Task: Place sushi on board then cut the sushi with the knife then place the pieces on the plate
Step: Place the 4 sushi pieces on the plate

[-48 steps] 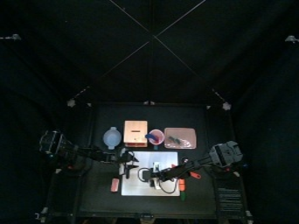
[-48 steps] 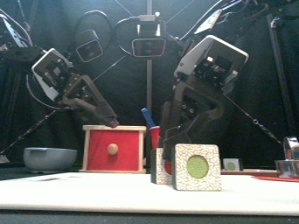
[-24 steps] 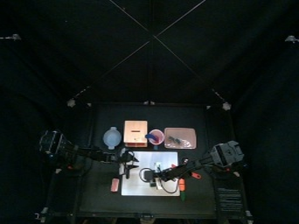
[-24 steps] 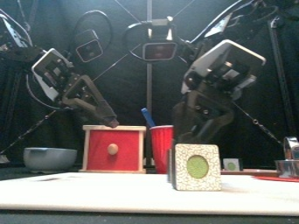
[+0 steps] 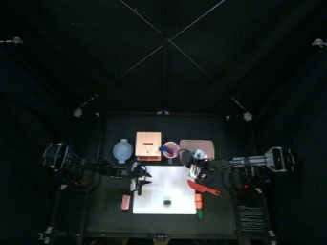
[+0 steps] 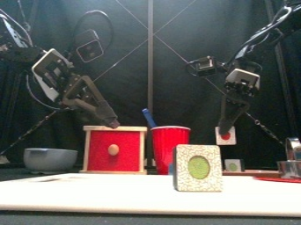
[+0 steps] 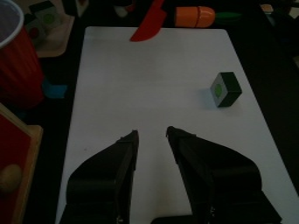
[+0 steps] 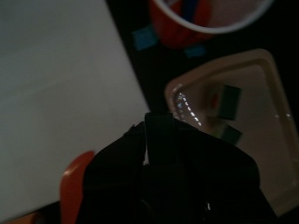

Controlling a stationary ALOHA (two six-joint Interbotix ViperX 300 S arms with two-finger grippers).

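One sushi slice (image 6: 198, 168) stands upright on the white board (image 7: 140, 96), toward its front, its cut face turned to the front and nothing touching it. A second slice (image 6: 223, 135) appears to be pinched at the tips of your right end effector (image 6: 226, 128), which hangs raised above the table near the board's back right corner, just in front of the pink tray (image 8: 251, 79). Its jaws are still fairly wide apart, and the small pale piece between them shows best from the front. Your left end effector (image 7: 152, 133) hovers over the board's left side, jaws parted and empty. The red knife (image 7: 149, 22) lies by the board's right edge, so the cutting looks done and you are in the last step, moving pieces to the plate. Dark patches show in the tray in the right wrist view, but you cannot tell whether they are slices already delivered. The next move calls for carrying the held slice over the tray's floor, lowering it close and letting go so that it does not bounce out. After that, come back for the slice on the board. Approach it from above with the jaws across its thin sides, since a standing slice will likely tip if nudged.
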